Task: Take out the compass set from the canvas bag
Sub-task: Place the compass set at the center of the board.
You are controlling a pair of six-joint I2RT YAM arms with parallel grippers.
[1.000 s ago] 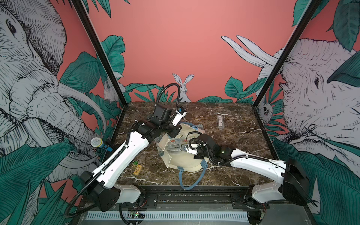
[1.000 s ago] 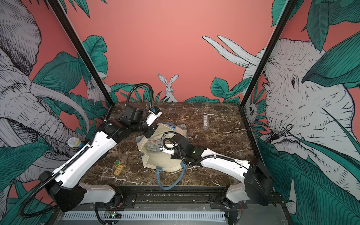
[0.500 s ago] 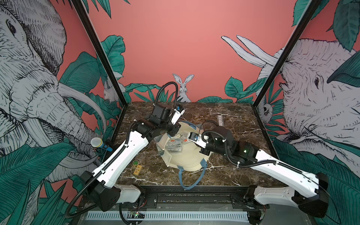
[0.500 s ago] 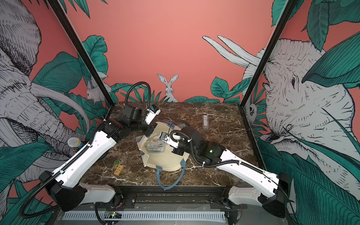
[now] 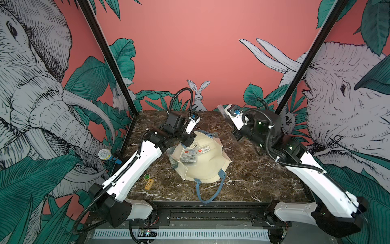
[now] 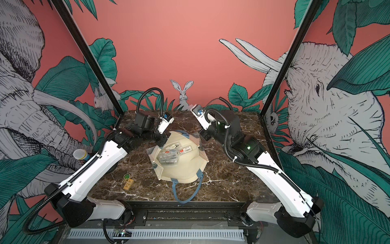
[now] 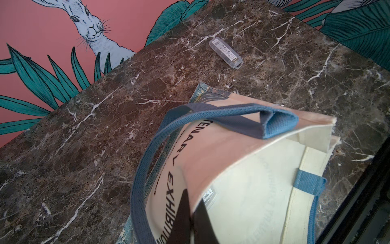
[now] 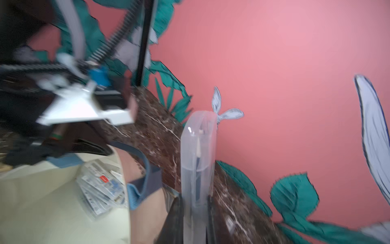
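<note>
Marble tabletop [image 5: 253, 173], left fingers [image 7: 183, 211] pinching canvas bag [image 5: 206, 166], right fingers [image 8: 174, 221] clamping compass set [image 8: 198, 152] aloft, clear case [image 7: 225, 52] behind.

Even light; right wrist view motion-blurred.

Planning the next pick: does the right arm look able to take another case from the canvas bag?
Probably not: its jaws are shut on a clear plastic case. The canvas bag itself lies open, its cases exposed.

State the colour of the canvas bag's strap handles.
Blue strap handles, clearest in the left wrist view.
</note>
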